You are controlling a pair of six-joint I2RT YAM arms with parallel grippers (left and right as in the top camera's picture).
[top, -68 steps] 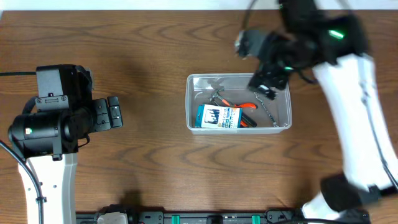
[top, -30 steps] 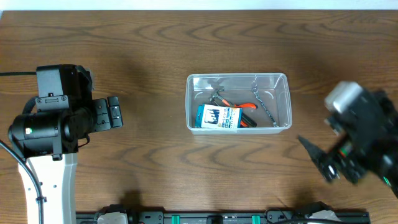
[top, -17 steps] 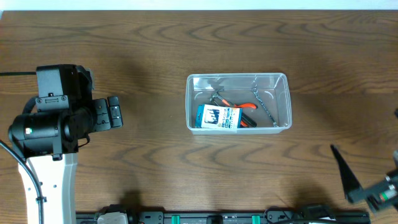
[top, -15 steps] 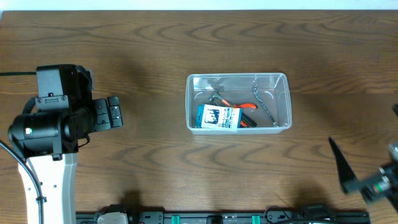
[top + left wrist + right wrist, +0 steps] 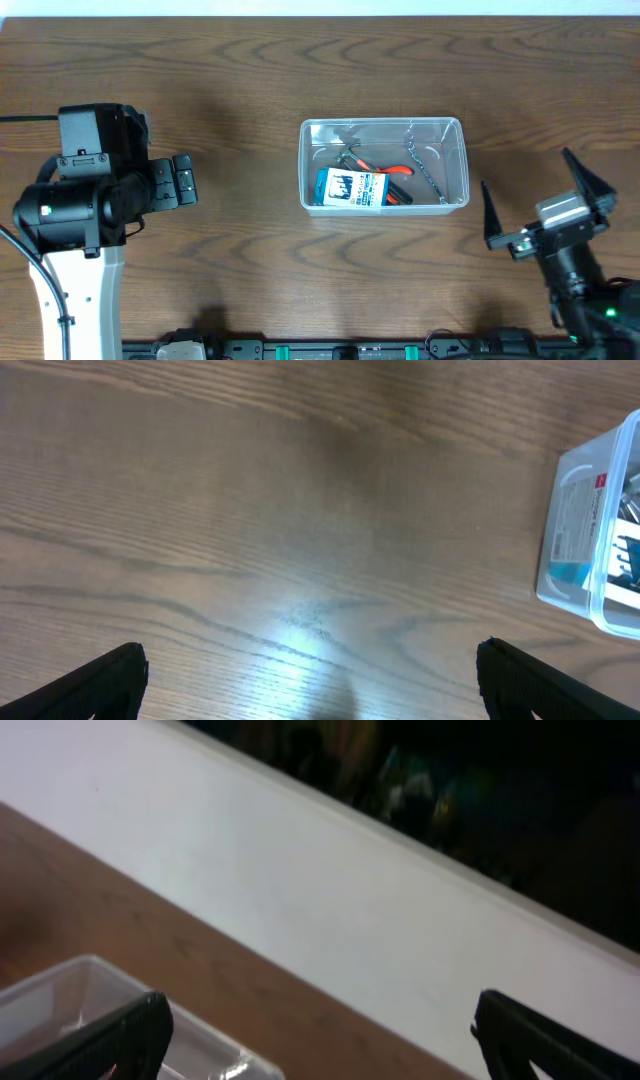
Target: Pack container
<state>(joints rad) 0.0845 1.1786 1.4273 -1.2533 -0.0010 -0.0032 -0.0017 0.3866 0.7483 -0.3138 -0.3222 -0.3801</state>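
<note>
Clear see-through plastic rectangular tub, rounded corners, rimmed, sits on the brown wooden bench, a bit right of centre. Inside it: blue-and-white box, print too small to read; orange-handled tool; metal chain. Left hand at far left, spread wide, empty. Right hand near-right of the tub, fingers wide apart, holding nothing, clear of the tub.
</note>
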